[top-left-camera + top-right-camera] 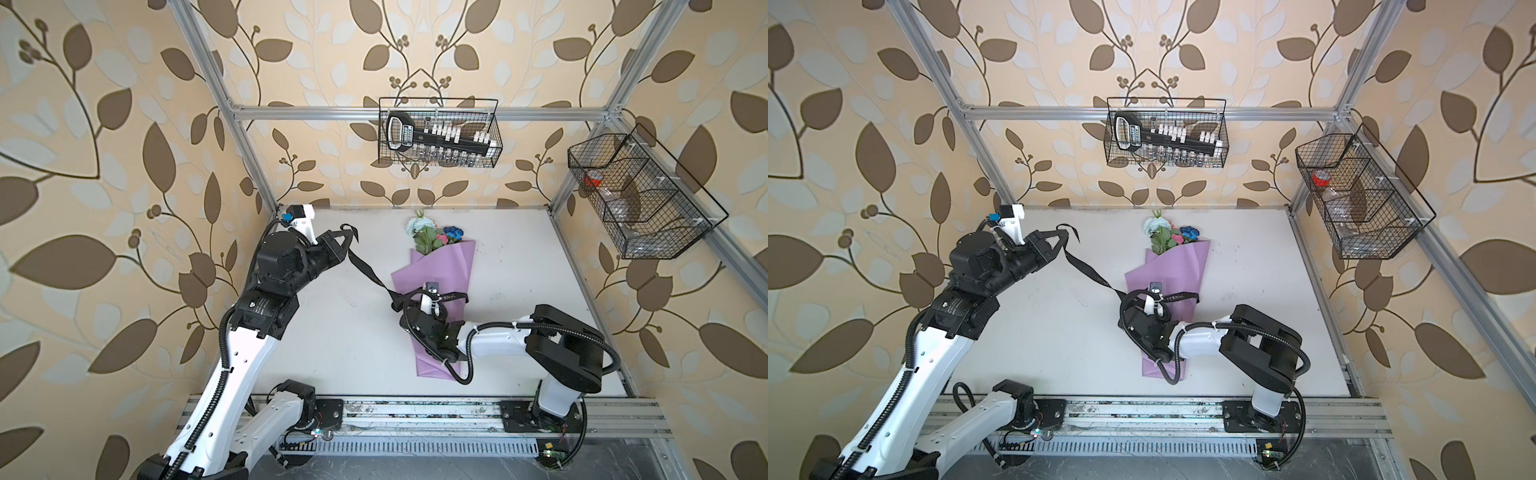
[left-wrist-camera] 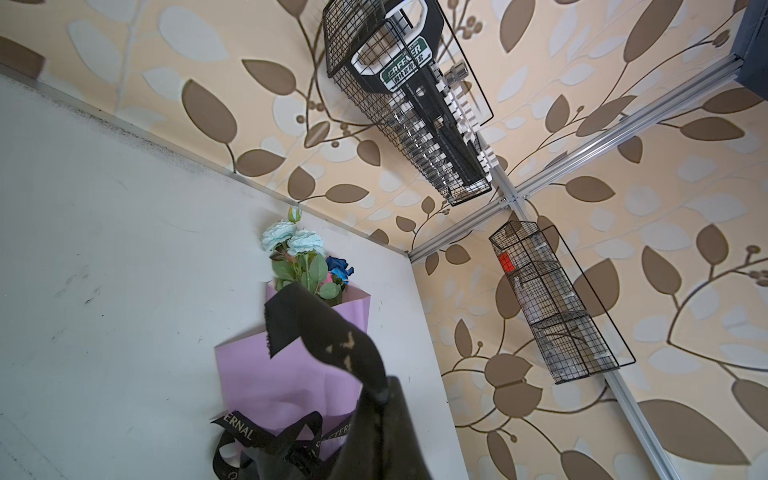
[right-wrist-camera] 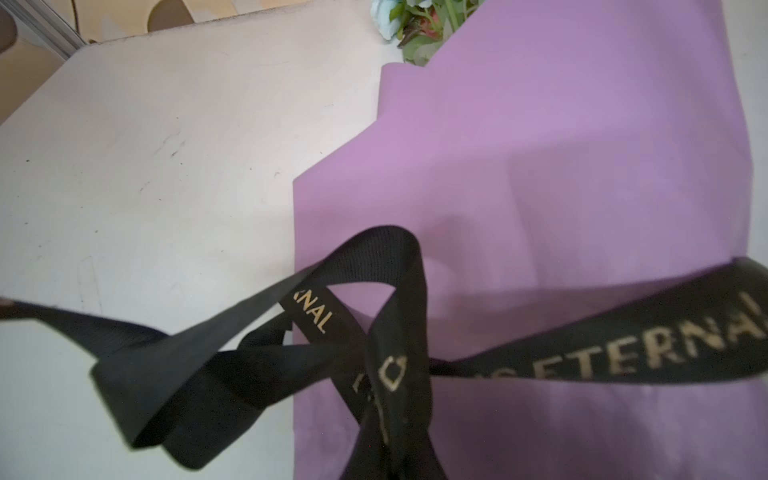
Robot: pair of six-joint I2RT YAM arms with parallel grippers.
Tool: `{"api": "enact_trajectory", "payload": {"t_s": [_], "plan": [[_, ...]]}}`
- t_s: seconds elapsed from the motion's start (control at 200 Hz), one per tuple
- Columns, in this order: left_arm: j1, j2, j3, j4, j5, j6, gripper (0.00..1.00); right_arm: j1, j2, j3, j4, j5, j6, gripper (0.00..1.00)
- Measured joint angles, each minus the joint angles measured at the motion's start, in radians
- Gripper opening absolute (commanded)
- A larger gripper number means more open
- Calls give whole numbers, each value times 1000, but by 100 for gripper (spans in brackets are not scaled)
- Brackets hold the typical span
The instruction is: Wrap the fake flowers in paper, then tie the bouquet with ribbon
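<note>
While the left end effector (image 1: 347,242), clamped together on one end of the black ribbon (image 1: 368,272), holds it raised and taut toward the back-left corner of the bench (image 1: 332,340), the bouquet of fake flowers (image 1: 434,266) lies mid-bench in its lilac paper (image 3: 540,145), blooms pointing to the rear wall (image 1: 332,183). The right end effector (image 1: 417,305) hovers over the wrap's waist, where the ribbon crosses itself in a loose loop. Its jaws are nearly shut on the ribbon beneath the wrist camera (image 1: 430,291). The knot looks unfinished. Several risks follow: a harder pull from the left could drag the light bouquet sideways or crumple the paper. If the right side lets go early, the loop may fall open, and the slick ribbon could slip from the pinch.
</note>
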Motion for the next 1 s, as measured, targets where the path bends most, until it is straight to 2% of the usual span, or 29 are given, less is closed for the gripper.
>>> {"api": "enact_trajectory", "payload": {"t_s": [0.065,0.185,0.485,0.71,1.0], "plan": [[0,-9,-8,-4,5,-5,0,-4,0,4,1,-18,-11,26],[0,-30,-38,-29,29,-15,0,-5,0,4,-8,-53,-24,39],[0,-106,-135,-128,70,-57,0,-4,-34,1,-74,-165,-51,52],[0,-106,-211,-167,79,-87,0,0,-90,1,-179,-235,-63,64],[0,-106,-214,-178,79,-87,0,3,-181,8,-348,-357,-137,67]]}}
